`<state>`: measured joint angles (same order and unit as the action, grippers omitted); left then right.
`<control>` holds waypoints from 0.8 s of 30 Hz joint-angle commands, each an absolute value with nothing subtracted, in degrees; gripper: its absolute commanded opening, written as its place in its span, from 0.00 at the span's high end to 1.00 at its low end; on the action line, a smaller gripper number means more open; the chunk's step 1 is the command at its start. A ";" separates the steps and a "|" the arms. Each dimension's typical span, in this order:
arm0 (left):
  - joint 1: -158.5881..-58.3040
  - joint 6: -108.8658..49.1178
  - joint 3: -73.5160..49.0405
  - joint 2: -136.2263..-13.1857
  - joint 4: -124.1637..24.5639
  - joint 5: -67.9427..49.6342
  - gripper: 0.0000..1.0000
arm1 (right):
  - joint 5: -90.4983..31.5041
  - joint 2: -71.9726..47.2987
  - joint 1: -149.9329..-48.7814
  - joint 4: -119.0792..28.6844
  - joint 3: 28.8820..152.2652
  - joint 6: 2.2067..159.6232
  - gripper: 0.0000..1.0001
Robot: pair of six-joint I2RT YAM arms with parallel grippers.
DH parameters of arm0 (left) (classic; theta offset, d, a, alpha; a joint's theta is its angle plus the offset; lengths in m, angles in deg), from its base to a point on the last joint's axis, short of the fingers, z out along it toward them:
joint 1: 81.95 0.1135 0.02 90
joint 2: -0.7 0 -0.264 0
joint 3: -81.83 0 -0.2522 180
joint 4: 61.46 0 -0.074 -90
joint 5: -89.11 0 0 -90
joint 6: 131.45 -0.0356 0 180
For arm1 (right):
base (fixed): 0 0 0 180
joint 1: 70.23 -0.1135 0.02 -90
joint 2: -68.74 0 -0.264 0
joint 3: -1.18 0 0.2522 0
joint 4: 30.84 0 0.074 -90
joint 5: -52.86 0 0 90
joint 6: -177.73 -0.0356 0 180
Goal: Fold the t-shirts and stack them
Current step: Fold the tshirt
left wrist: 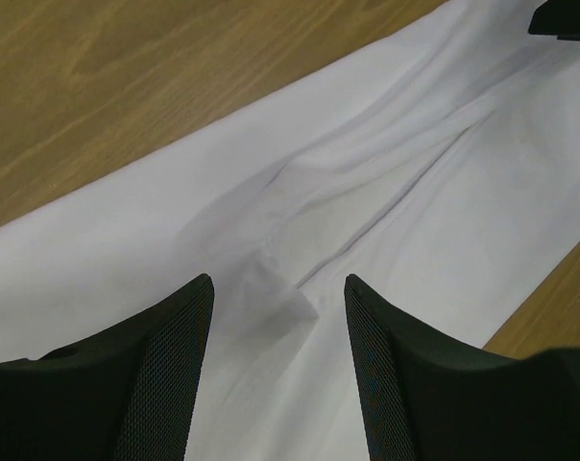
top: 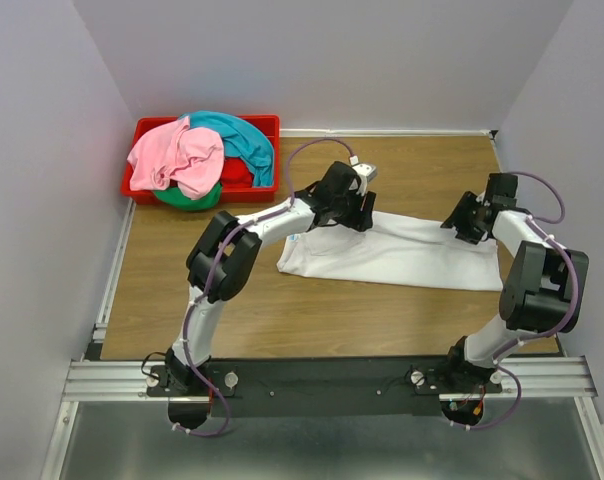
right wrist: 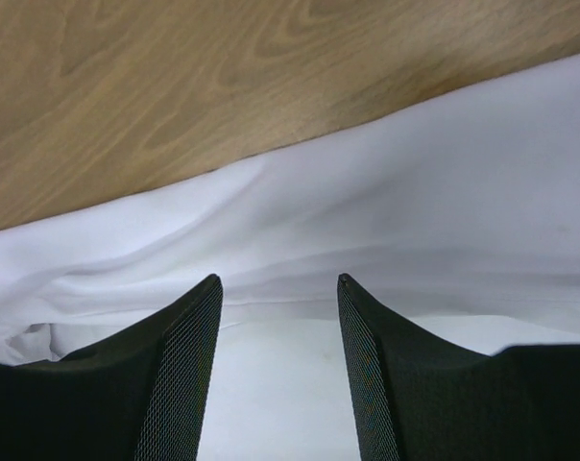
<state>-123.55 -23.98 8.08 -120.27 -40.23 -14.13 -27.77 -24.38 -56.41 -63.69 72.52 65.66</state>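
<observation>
A white t-shirt lies folded into a long strip across the wooden table. My left gripper is open just above its far left part, over a small fold of cloth. My right gripper is open above the shirt's far right edge. Neither holds cloth. A pink t-shirt, a teal one, a green one and a red one lie heaped in the red bin.
The red plastic bin stands at the table's back left corner. Grey walls close in the left, back and right. Bare wood lies between the shirt and the arm bases.
</observation>
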 commanded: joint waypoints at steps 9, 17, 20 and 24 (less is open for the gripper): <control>-125.10 -24.84 6.04 -123.14 -38.82 -11.88 0.36 | -26.68 -23.80 -56.96 -62.36 66.71 65.93 0.42; -125.19 -26.77 1.03 -121.21 -37.59 -10.65 0.43 | -28.79 -23.45 -56.96 -62.53 65.83 65.67 0.43; -125.28 -27.48 -0.91 -120.85 -37.41 -10.12 0.51 | -29.23 -23.37 -56.96 -62.71 65.74 65.58 0.43; -125.45 -28.09 -2.49 -120.06 -37.15 -9.42 0.67 | -29.49 -23.45 -56.96 -62.88 65.65 65.41 0.43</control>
